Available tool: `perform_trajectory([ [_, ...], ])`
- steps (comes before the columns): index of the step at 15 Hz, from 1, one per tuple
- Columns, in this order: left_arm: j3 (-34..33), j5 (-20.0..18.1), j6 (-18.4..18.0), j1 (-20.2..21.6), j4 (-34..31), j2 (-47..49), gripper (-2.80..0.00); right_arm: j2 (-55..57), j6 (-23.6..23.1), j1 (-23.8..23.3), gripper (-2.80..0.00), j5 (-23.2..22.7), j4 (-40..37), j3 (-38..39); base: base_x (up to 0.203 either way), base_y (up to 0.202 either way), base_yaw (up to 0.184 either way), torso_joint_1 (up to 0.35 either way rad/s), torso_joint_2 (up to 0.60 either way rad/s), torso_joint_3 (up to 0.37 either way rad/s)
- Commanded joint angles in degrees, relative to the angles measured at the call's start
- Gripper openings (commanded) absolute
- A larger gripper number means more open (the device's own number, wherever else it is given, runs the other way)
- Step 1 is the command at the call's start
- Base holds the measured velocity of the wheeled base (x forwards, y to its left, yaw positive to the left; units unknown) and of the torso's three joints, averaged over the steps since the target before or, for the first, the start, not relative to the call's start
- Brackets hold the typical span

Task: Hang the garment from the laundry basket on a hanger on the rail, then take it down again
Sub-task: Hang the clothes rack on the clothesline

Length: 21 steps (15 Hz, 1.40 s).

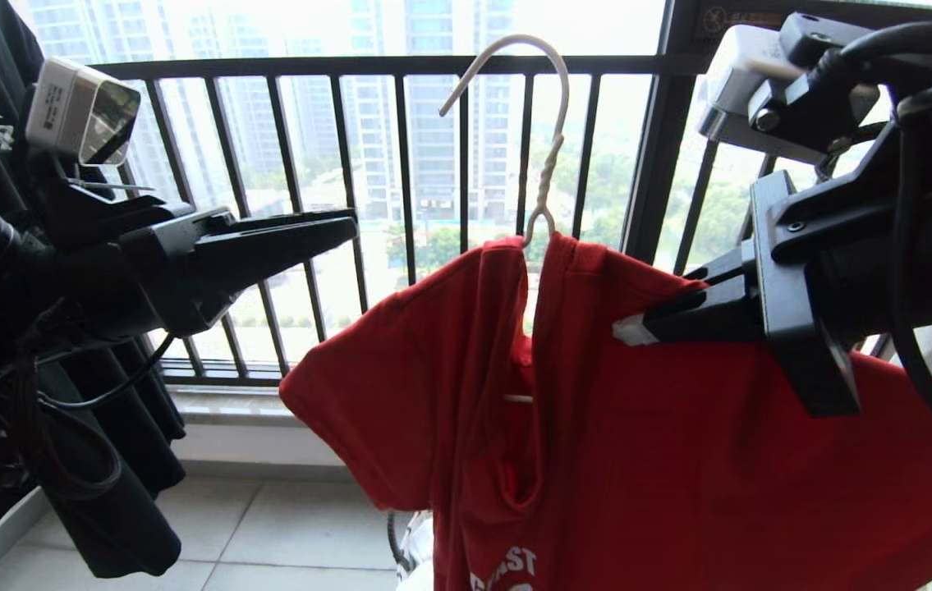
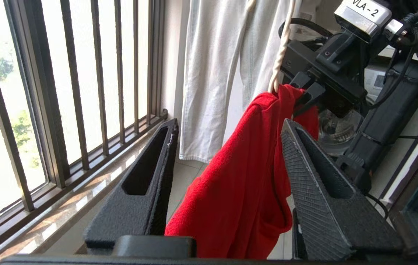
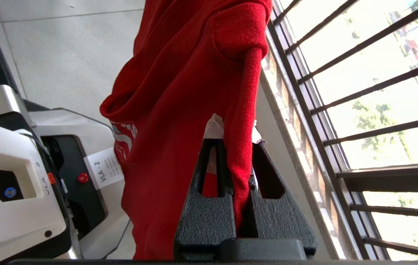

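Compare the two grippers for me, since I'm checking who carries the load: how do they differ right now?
The right gripper is shut on the red T-shirt at the shoulder, over the white wire hanger; the left gripper stands open and holds nothing. The right gripper touches cloth, while the left gripper's fingers are off to the left of the hanging shirt without touching it. Both are black, with wedge-shaped fingers, raised before the dark window railing.

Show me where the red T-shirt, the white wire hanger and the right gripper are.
red T-shirt (image 1: 679, 460): head view, front of its body.
white wire hanger (image 1: 545, 176): head view, its twisted neck.
right gripper (image 3: 237, 147): right wrist view, between fingertips pinching the shirt.
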State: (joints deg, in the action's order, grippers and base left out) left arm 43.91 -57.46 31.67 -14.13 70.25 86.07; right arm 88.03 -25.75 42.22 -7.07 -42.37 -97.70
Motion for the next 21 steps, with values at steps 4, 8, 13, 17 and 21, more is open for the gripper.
perform_trajectory([
  [4,0.5,-0.2,0.3,-0.1,0.3,-1.3,-2.8,0.5,2.9,-2.1,-2.8,0.1,2.0,0.5,0.0,0.0,0.0,0.0,0.0,0.0],
  [8,-2.5,-0.2,2.4,-0.2,0.0,-6.0,-2.8,-1.5,7.2,-2.2,-2.8,0.4,3.7,0.5,0.0,0.0,0.0,0.0,0.0,0.0],
  [13,-9.7,-0.5,12.2,-0.1,-0.2,-15.4,-2.8,-6.1,8.6,-5.5,-2.8,0.4,4.0,4.7,0.0,0.0,0.0,0.0,0.0,0.0],
  [17,-13.8,-0.3,13.0,5.8,-2.6,-20.1,-2.8,-8.8,11.3,-7.7,-2.8,3.1,4.1,6.6,0.0,0.0,0.0,0.0,0.0,0.0],
  [21,-13.9,-0.3,12.6,11.8,-7.7,-24.2,-2.8,-10.9,14.7,-7.9,-2.8,5.0,5.9,8.3,0.0,0.0,0.0,0.0,0.0,0.0],
])
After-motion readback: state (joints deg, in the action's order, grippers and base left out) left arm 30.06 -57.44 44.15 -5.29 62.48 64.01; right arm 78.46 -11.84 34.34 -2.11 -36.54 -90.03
